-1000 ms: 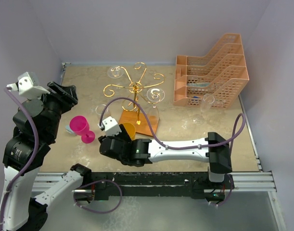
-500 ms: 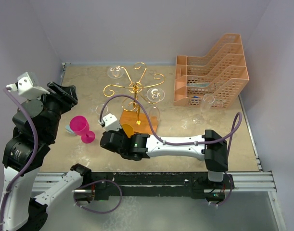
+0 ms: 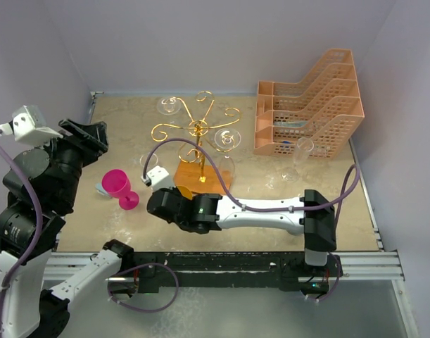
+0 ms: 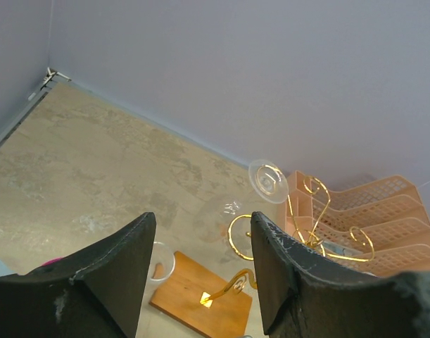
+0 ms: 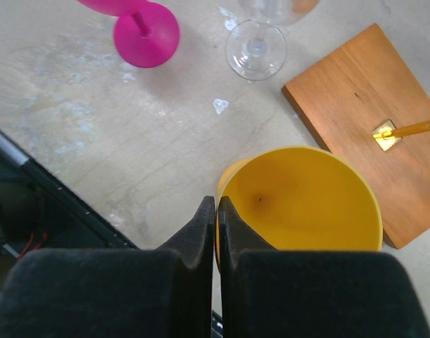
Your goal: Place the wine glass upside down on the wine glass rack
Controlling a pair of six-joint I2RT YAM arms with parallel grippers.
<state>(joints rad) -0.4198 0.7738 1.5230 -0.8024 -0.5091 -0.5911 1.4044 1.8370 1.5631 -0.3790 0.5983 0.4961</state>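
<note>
The gold wire wine glass rack stands on its wooden base at mid-table, with clear glasses hanging upside down on its arms. One clear wine glass stands upright just left of the base, and another stands by the peach trays. My right gripper reaches low in front of the base. In the right wrist view it is shut on the rim of a yellow cup. My left gripper hangs open and empty high at the left, facing the rack.
A pink goblet stands upright left of the right gripper, its foot close to the clear glass's foot. A stack of peach lattice trays fills the back right. Walls close off the left, back and right sides.
The right gripper went from open to shut on the yellow cup's rim. The left arm swung slightly up and to the left, its jaws unchanged.
</note>
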